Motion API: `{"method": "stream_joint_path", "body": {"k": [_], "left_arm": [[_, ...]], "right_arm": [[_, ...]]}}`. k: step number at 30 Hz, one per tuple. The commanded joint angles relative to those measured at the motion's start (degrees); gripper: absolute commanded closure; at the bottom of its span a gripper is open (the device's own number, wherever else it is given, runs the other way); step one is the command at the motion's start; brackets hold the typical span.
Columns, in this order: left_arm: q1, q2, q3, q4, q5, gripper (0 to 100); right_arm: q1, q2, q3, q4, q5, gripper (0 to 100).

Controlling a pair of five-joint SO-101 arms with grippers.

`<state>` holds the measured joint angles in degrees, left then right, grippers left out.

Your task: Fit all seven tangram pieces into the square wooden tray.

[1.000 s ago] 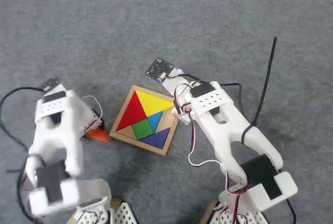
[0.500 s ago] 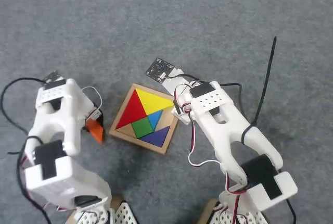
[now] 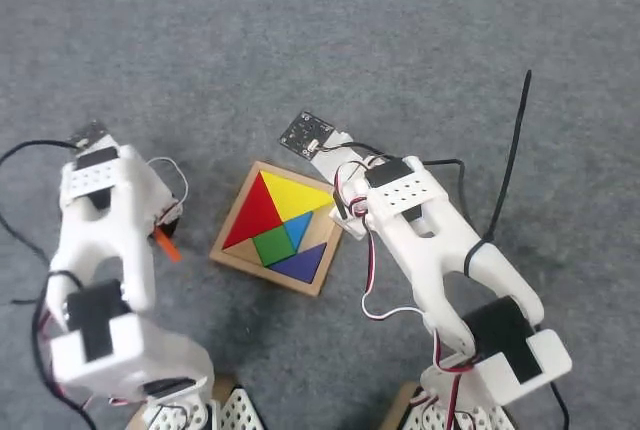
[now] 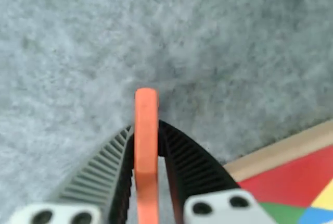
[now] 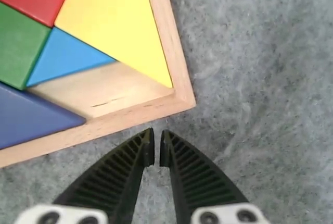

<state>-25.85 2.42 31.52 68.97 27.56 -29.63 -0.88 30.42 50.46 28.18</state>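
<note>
Orange tangram piece [image 4: 146, 146] clamped on edge, left of the partly filled wooden tray [image 3: 262, 273]

The square, pale-wood tray is set cornerwise at the centre of the high view on fuzzy grey carpet [image 3: 450, 70]. Smooth flat pieces are seated in it: a red triangle [image 3: 255, 218], a yellow triangle [image 3: 295, 198], a green square [image 3: 272, 247], a small blue triangle [image 3: 297, 231] and a dark blue piece [image 3: 300, 265], with a bare wooden gap [image 5: 104, 91] left near one corner. The left gripper [image 4: 145, 127], at centre left of the high view, is pointed down over the carpet, its ridged black fingers pressed against both faces of the thin orange piece. The right gripper [image 5: 156, 148] is held low just outside the tray's right corner, fingers nearly together and holding nothing.
</note>
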Motion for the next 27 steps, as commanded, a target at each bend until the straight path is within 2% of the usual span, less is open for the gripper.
{"method": "stream_joint_path", "body": {"k": [1,4,7,11,14,17,20,27], "left_arm": [[0.53,-8.35,1.27,0.97,-1.23,99],[0.62,-15.12,3.12,2.37,-2.20,99],[3.08,-22.95,3.65,3.60,-8.44,99],[11.25,-29.63,4.35,3.34,-19.78,99],[19.25,-31.21,4.70,2.55,-24.79,99],[28.57,-30.07,4.88,0.70,-26.29,99],[37.01,-25.23,4.70,-3.87,-26.73,99],[49.14,-10.29,4.44,-10.55,-24.44,99]], "right_arm": [[-0.04,-0.66,-0.35,-1.10,0.79,96.4],[0.13,-0.66,-0.35,-1.10,0.79,96.4],[1.45,-0.84,-0.79,-0.75,0.79,96.4],[4.00,-3.03,-3.16,2.68,0.79,96.2],[6.55,-5.93,-3.08,3.21,0.35,96.2],[9.01,-7.52,-3.08,2.86,-0.09,96.3],[11.47,-8.13,-3.60,2.77,-4.66,96.2],[17.71,-8.13,-6.15,2.77,-14.07,96.1]]}}
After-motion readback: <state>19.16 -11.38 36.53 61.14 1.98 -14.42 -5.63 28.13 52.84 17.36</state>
